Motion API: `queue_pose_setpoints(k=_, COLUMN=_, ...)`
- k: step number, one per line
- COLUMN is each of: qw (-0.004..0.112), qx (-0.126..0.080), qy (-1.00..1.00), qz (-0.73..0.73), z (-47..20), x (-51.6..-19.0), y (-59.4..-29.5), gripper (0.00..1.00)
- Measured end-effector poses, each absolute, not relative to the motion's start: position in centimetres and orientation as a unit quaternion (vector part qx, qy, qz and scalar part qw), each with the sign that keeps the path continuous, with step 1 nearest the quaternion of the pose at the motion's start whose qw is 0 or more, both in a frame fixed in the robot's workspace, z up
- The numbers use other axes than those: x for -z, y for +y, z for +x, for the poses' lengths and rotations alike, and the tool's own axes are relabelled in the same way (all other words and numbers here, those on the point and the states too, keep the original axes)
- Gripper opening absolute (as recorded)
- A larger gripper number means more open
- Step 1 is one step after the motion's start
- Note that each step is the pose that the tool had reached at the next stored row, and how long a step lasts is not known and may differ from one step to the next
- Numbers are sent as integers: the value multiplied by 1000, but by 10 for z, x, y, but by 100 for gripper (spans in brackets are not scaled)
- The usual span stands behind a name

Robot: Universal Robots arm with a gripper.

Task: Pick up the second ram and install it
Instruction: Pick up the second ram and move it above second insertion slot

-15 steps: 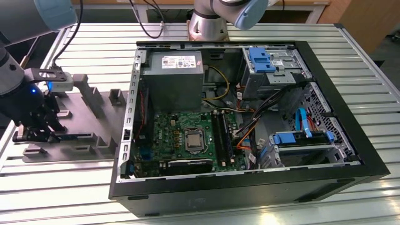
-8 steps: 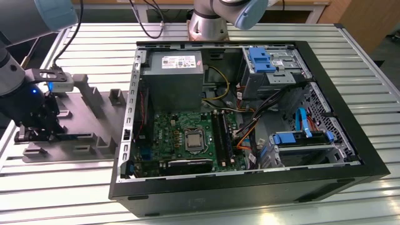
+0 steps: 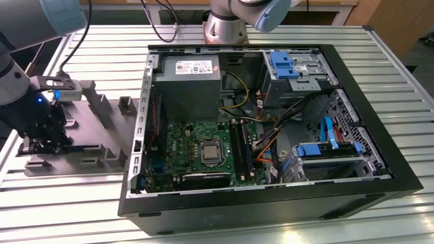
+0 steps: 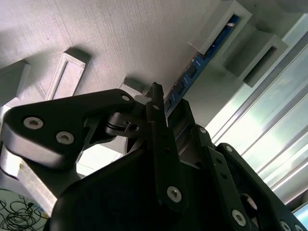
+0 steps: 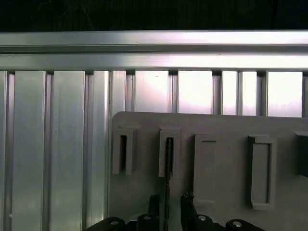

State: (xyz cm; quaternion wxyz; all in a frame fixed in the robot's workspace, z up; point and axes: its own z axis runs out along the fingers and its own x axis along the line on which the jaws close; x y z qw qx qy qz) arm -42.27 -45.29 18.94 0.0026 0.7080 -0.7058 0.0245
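The second ram [image 5: 168,159] stands on edge in a slot of the grey tray [image 5: 226,125], seen end-on as a thin dark strip. In the second wrist view the second ram [image 4: 202,60] shows its blue face and black chips, running from a raised block towards the fingers. My gripper [image 5: 168,199] is down over the stick, open, one finger on each side with a small gap to it. In the exterior view the gripper [image 3: 44,145] sits low over the near end of the tray [image 3: 101,109], at that view's left.
An open computer case [image 3: 271,203] lies to the exterior view's right of the tray. Inside it are the green motherboard [image 3: 203,147], its long black memory slots [image 3: 241,145], a grey power supply [image 3: 186,76] and loose cables. Ribbed aluminium table [image 5: 57,144] surrounds the tray.
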Motion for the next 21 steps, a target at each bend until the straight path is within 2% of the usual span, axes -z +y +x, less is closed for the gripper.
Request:
queue_pose_setpoints(k=9, qw=3, qx=-25, qy=-706, qz=708, z=-423, x=-188, y=-453, gripper=30)
queue_pose_setpoints(k=10, qw=2, qx=-25, qy=-706, qz=708, z=-423, x=-187, y=-453, gripper=23)
queue_pose_setpoints(k=15, qw=3, qx=-25, qy=-706, qz=708, z=-423, x=-187, y=-453, gripper=22)
queue_pose_setpoints(k=16, qw=3, qx=-25, qy=-706, qz=708, z=-423, x=-187, y=-453, gripper=15)
queue_pose_setpoints(k=21, qw=4, qx=-26, qy=-706, qz=708, z=-423, x=-187, y=-453, gripper=14)
